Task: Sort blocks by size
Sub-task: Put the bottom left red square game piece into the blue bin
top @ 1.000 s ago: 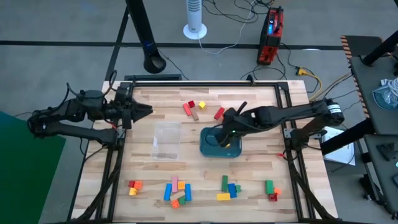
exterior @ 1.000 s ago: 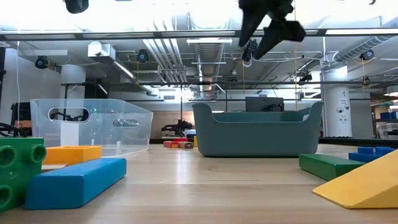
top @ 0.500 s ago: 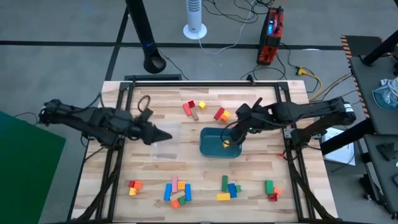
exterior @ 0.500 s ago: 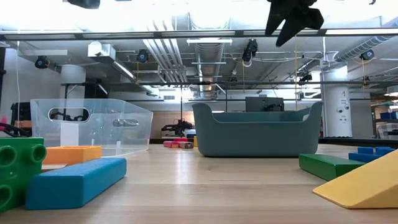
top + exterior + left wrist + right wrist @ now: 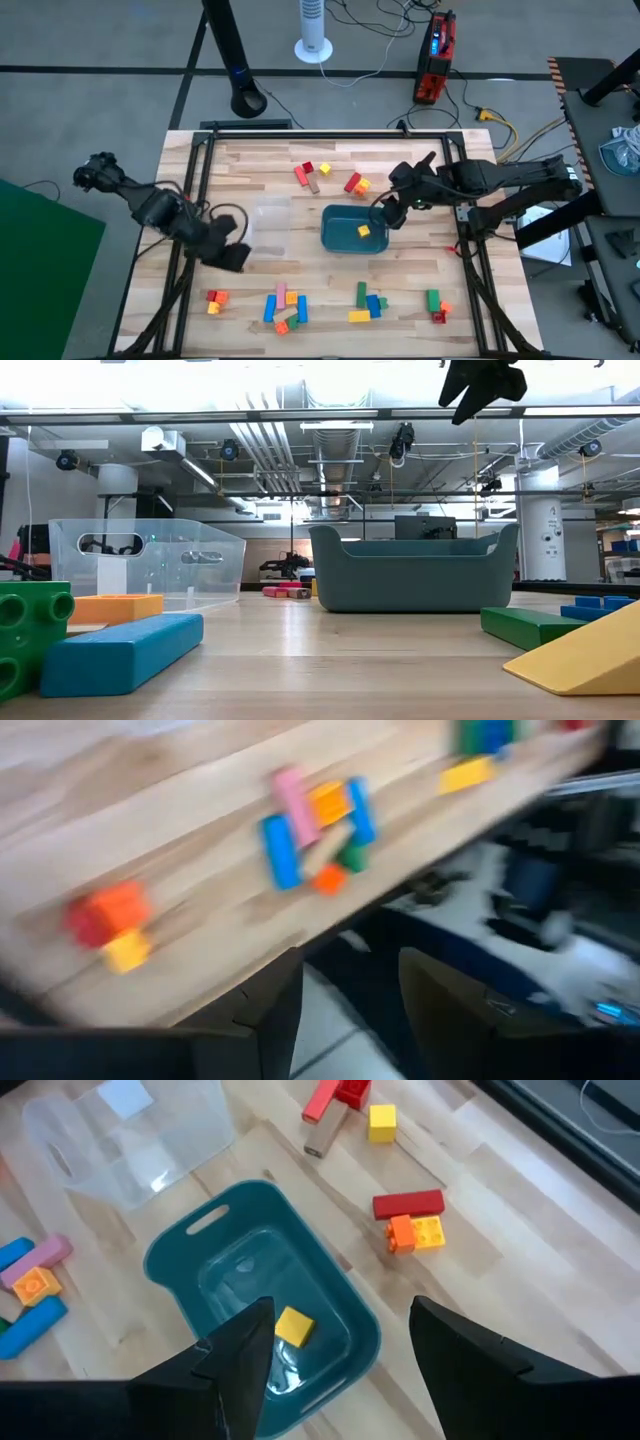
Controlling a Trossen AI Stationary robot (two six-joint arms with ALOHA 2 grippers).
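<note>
Down on the floor of the teal tray (image 5: 330,228), one small yellow cube (image 5: 293,1325), alone and lying flat. Elsewhere on the surface (image 5: 420,265), unsorted blocks in loose knots: a red, orange and yellow clump (image 5: 108,918) and a blue, pink and orange heap (image 5: 315,830) along the near edge, with red and yellow pieces (image 5: 310,173) at the far side. Easy to go wrong here. Touch one another in those heaps, short cubes against long bars, so likely to drag a neighbour along or to pinch two at once and drop a wrong size in a bin. Also near the edge, so liable to be nudged off by a low sweep. Worth watching the clear container (image 5: 268,215) too: light, and just beside the left arm, so apt to be shoved aside. Right end effector (image 5: 340,1320) hovering high over the tray's right rim, fingers spread and holding nothing, the cube below and well clear of them. Left end effector (image 5: 236,258) near the container's front-left corner, released likewise, nothing between its fingers, pointed toward the near-edge clumps, close to the red and orange one but not touching it.
</note>
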